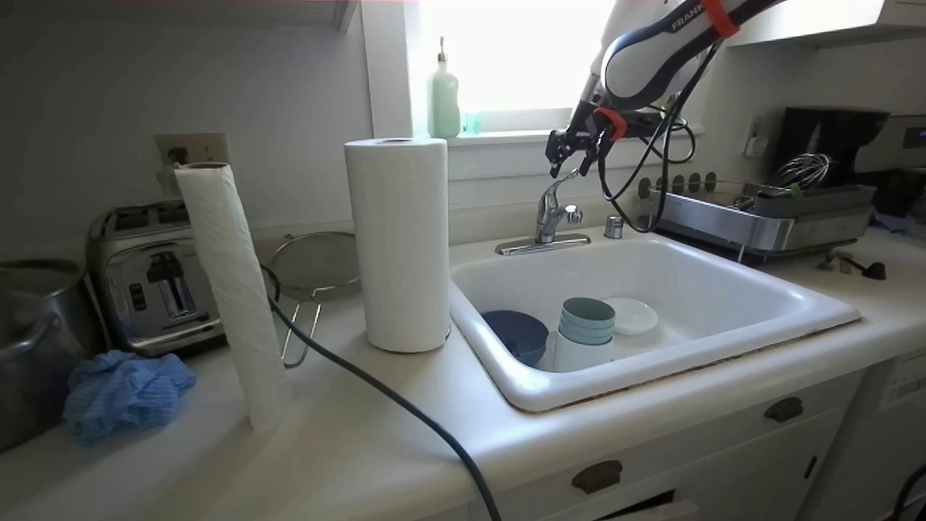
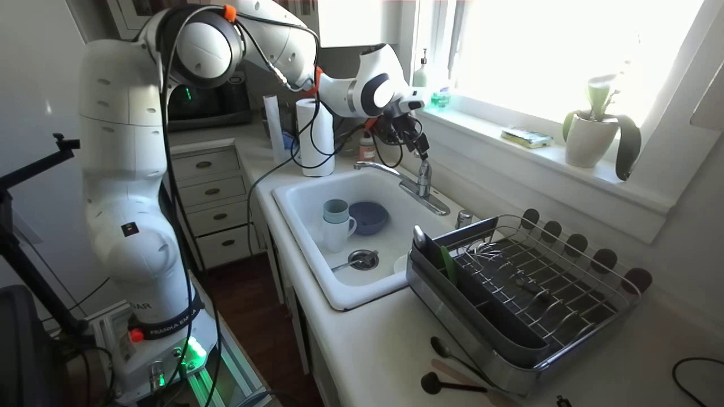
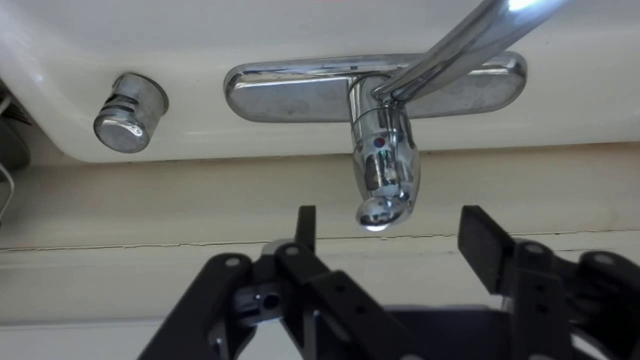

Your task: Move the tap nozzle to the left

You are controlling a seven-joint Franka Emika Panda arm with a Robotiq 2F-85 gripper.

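The chrome tap nozzle shows in both exterior views (image 1: 573, 213) (image 2: 378, 167), at the back rim of the sink. Its spout reaches out over the basin, and its lever stands upright on the base. In the wrist view the spout (image 3: 465, 50) runs to the upper right, and the rounded lever tip points down toward the jaws. My gripper (image 1: 570, 169) is just above the lever; it also shows in an exterior view (image 2: 421, 152). In the wrist view the gripper (image 3: 389, 225) is open, with the lever tip lying between its apart fingers in the picture. I see no finger touching it.
The white sink (image 2: 302, 249) holds a blue bowl (image 2: 369, 217) and stacked cups (image 2: 336, 223). A chrome cap (image 3: 131, 112) stands beside the tap base. A dish rack (image 2: 475, 316), a paper towel roll (image 1: 398, 246), and the window sill (image 2: 486, 135) are nearby.
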